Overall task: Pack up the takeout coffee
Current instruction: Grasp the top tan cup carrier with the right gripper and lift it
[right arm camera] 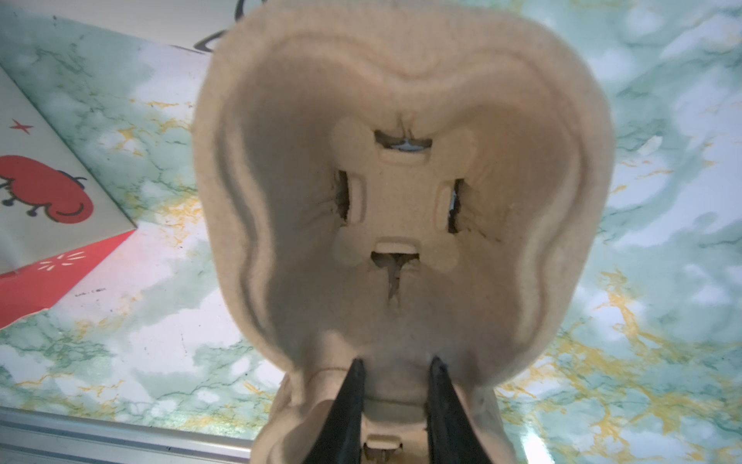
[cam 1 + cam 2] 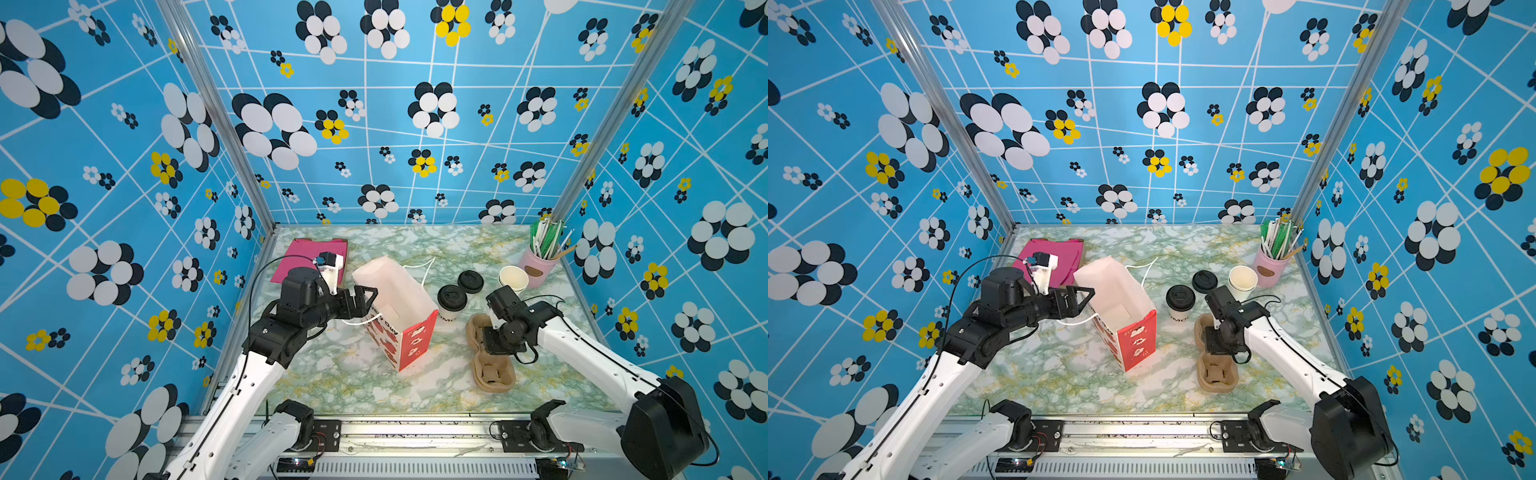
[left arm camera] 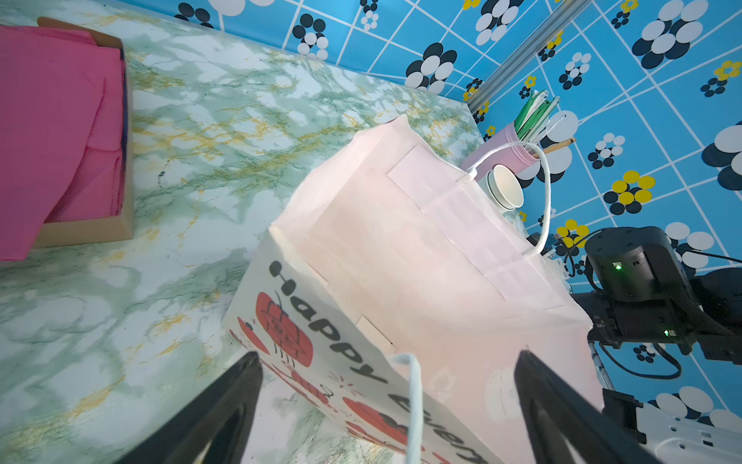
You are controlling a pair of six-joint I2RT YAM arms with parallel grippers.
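Fingers, left gripper: wide apart at paper bag rim; right gripper: narrow, astride cup carrier, grip unclear. Takeout coffee: on counter between them, untouched.

1. We see the takeout coffee: white cup, black lettering, black lid.
2. Our desk is green-white marble, veined yellow.
3. The bag is white with red prints; the cup carrier is tan.

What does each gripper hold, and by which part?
Left gripper: nothing, open by the bag. Right gripper: fingers straddle the middle ridge of the carrier; a grip cannot be told.
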